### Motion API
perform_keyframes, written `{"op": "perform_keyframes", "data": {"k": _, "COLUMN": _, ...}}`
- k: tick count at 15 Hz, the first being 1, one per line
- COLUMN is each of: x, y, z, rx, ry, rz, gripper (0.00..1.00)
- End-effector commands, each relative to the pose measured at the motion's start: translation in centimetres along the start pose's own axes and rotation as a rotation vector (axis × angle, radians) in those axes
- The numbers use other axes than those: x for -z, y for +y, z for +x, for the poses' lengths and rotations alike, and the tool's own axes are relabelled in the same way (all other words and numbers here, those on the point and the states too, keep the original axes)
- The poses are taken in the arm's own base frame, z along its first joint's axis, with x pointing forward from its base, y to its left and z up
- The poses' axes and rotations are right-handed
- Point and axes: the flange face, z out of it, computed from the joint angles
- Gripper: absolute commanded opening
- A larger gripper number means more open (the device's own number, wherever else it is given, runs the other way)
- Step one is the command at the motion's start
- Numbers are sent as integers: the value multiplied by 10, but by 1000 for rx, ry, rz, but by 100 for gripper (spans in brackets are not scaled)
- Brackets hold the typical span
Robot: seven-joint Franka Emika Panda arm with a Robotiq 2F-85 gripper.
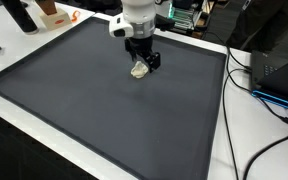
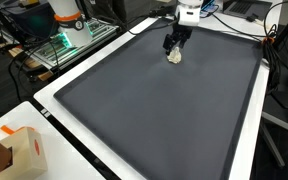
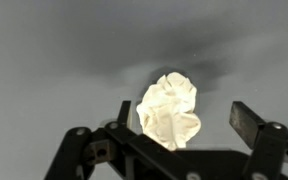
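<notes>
Crumpled white paper wad (image 3: 169, 110) is lying on the dark grey mat (image 1: 84, 110), in the far part of it in both exterior views, well away from the mat's near edge. In the wrist view the wad is sitting between the two fingers, closer to the finger (image 3: 124, 113) on the left of the frame than to the other finger (image 3: 246, 120). Whether that nearer finger is touching the paper, cannot tell.

The gripper (image 1: 142, 63) is hanging directly over the wad and pointing straight down, with its fingertips low beside the paper. Its jaws are standing wide apart and released, gripping nothing. In an exterior view the wad (image 2: 175, 57) is showing just under the black fingers, resting on the mat and not lifted.

The mat is lying on a white table (image 1: 222, 150), whose bare border is showing round it. Black cables (image 1: 269, 100) are running across the table edge beside a dark device (image 1: 282, 68). A cardboard box (image 2: 22, 152) is standing at the near corner in an exterior view, well apart from the wad. Orange item (image 1: 56, 16) is sitting past the far edge of the mat.
</notes>
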Motion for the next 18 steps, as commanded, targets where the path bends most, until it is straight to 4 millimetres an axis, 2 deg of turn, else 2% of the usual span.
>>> {"op": "perform_keyframes", "data": {"k": 1, "x": -10, "y": -2, "z": -1, "rx": -29, "ry": 23, "rz": -21, "gripper": 100}}
{"op": "perform_keyframes", "data": {"k": 7, "x": -16, "y": -3, "z": 3, "rx": -42, "ry": 53, "rz": -20, "gripper": 100}}
{"op": "perform_keyframes", "data": {"k": 9, "x": -18, "y": -2, "z": 5, "rx": -44, "ry": 57, "rz": -22, "gripper": 94}}
{"op": "perform_keyframes", "data": {"k": 10, "x": -19, "y": -1, "z": 6, "rx": -51, "ry": 55, "rz": -21, "gripper": 94}}
{"op": "perform_keyframes", "data": {"k": 11, "x": -20, "y": -1, "z": 6, "rx": -52, "ry": 54, "rz": -20, "gripper": 70}}
{"op": "perform_keyframes", "data": {"k": 13, "x": -21, "y": -1, "z": 7, "rx": -57, "ry": 53, "rz": -19, "gripper": 67}}
{"op": "perform_keyframes", "data": {"k": 18, "x": -21, "y": -1, "z": 8, "rx": -60, "ry": 59, "rz": -29, "gripper": 27}}
